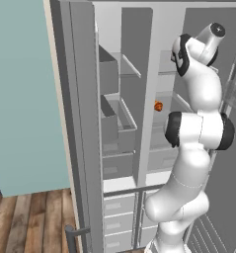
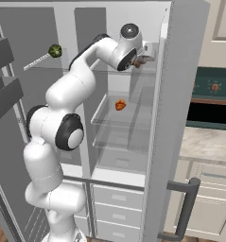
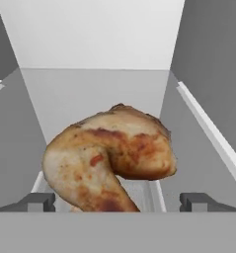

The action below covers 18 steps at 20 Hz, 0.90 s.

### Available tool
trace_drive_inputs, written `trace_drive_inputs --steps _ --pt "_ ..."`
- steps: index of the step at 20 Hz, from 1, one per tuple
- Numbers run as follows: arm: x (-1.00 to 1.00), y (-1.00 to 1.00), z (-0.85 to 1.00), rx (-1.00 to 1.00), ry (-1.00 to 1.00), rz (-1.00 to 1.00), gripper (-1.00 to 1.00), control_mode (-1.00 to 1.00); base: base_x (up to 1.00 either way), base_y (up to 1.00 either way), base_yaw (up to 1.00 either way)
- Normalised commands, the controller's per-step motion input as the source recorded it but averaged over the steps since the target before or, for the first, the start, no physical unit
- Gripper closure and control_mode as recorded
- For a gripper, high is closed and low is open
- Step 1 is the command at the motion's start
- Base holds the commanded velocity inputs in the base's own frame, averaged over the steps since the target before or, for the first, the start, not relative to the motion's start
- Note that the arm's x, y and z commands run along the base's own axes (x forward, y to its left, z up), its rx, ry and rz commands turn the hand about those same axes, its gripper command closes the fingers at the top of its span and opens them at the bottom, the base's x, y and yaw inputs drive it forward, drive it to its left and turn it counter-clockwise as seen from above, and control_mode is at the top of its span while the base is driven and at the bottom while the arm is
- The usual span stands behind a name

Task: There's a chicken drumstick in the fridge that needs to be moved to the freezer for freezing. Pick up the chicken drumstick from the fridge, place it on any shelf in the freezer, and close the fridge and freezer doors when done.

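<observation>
The chicken drumstick (image 3: 109, 158) lies between the wide-open, empty end effector's (image 3: 117, 201) fingertips.

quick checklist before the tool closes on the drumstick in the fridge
1. Tool open: ok. In the hand view the tool has its dark fingertips spread wide.
2. Target centred: ok. The golden-brown chicken drumstick sits between the tips, its paler end toward the camera.
3. Drumstick not yet gripped: ok. Gaps show on both sides.
4. Right item: ok. The small orange-red round item lies on a lower clear glass shelf, apart from the hand.
5. Freezer open for the drop: ok. The narrower light-gray freezer compartment stands open, with its gray box-like bins showing.
6. Depth of tips past the drumstick: cannot tell.
</observation>
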Motion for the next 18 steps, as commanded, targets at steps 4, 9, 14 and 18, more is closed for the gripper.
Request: trace_drive_inputs --steps 4,9,14,18 --pt "0.0 -0.07 -0.02 -0.03 0.08 0.0 -1.0 -1.0 0.0 0.0 0.0" --pt "0.0 0.0 -0.07 0.0 0.03 0.05 -1.0 -1.0 0.0 0.0 0.0" --pt "0.04 0.0 -0.1 0.0 0.02 0.07 -1.0 -1.0 0.0 0.0 0.0" --pt "0.14 0.0 -0.1 0.0 0.02 0.04 -1.0 -1.0 0.0 0.0 0.0"
